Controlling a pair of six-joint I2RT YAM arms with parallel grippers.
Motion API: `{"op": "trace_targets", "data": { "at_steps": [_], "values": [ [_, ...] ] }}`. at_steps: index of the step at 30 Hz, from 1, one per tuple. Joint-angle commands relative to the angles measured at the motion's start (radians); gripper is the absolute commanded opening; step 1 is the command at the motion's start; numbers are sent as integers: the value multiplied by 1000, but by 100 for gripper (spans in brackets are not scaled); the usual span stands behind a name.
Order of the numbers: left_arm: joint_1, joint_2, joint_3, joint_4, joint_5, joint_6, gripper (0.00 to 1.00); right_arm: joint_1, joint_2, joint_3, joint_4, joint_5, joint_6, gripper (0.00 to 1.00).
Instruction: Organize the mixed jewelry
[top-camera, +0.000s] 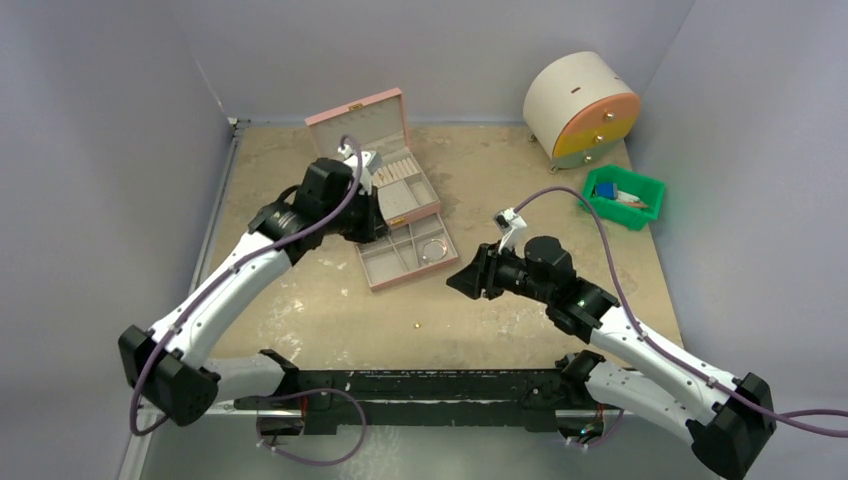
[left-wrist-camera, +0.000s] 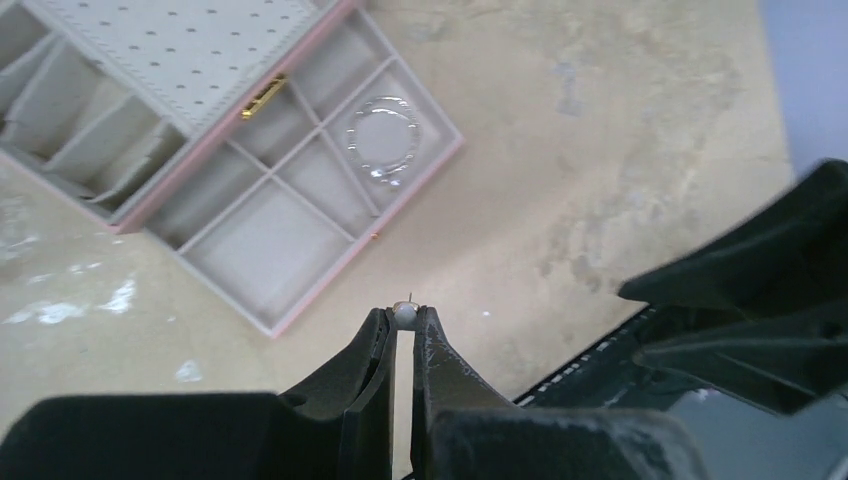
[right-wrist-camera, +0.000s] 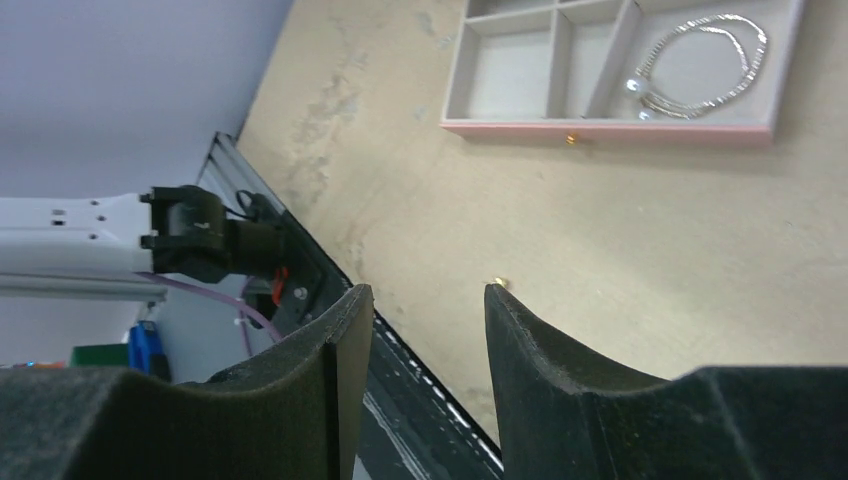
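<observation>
1. Placement looks like the step in hand: the left gripper (left-wrist-camera: 404, 325) is clamped on a tiny pale stud (left-wrist-camera: 404, 313), above the table (left-wrist-camera: 600, 150) just beside the pink drawer (left-wrist-camera: 330, 277).
2. Bracelet (left-wrist-camera: 382, 140) lies coiled in a corner compartment of that drawer.
3. Right gripper (right-wrist-camera: 428, 300) hangs with jaws apart, holding nothing, near a gold bead (right-wrist-camera: 498, 283) on the table.
4. Next, I judge: carry the stud over an empty compartment, lower, release gently.

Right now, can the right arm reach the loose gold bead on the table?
Probably yes: the right gripper hangs open near the gold bead, which lies on the table with nothing between.
</observation>
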Motion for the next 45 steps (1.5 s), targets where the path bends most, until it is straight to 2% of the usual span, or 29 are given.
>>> {"op": "trace_targets", "data": {
  "at_steps": [1,9,20,31,45],
  "values": [
    [-2,135,167,-132,-207,106,0,-1,-18,23,-73,67,-63,48],
    [-3,408,399,-216,-424,120,0,0,-5,35,-140,89,-103,47],
    [-2,743,690,-338,-492,123,0,0,-20,38,-156,101,-118,47],
    [4,904,809,-362,-503,154,0,0,-14,46,-156,88,-124,47],
    [41,940,823,-332,-465,155,0,0,14,47,-139,78,-125,47]
  ]
}}
